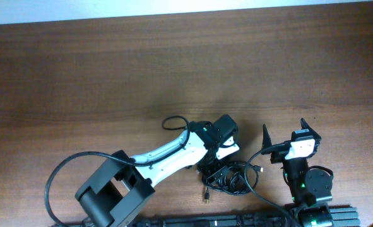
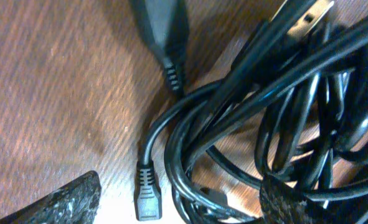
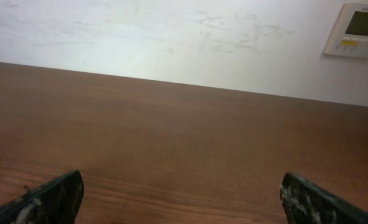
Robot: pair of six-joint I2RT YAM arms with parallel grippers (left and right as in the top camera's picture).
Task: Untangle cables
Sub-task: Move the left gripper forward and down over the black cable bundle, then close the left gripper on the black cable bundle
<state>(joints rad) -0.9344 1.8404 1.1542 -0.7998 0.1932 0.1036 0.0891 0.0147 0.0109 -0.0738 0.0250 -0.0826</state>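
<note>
The cables [image 1: 229, 177] lie as a tangled black bundle near the table's front edge, with one plug end [image 1: 207, 197] trailing to the lower left. My left gripper [image 1: 219, 161] reaches down onto the bundle. In the left wrist view its fingers [image 2: 184, 208] are open, with looped cords [image 2: 264, 106] and a small plug [image 2: 147, 198] between them. Another plug [image 2: 165, 37] lies at the top of that view. My right gripper [image 1: 286, 131] is open and empty to the right of the bundle. In the right wrist view [image 3: 187, 205] it faces bare wood.
The wooden table [image 1: 110, 75] stretches to the left and back. The left arm's own black wire loops at the left [image 1: 57, 180] and near its wrist [image 1: 172, 121]. A wall with a white panel [image 3: 356, 29] stands beyond the table's far edge.
</note>
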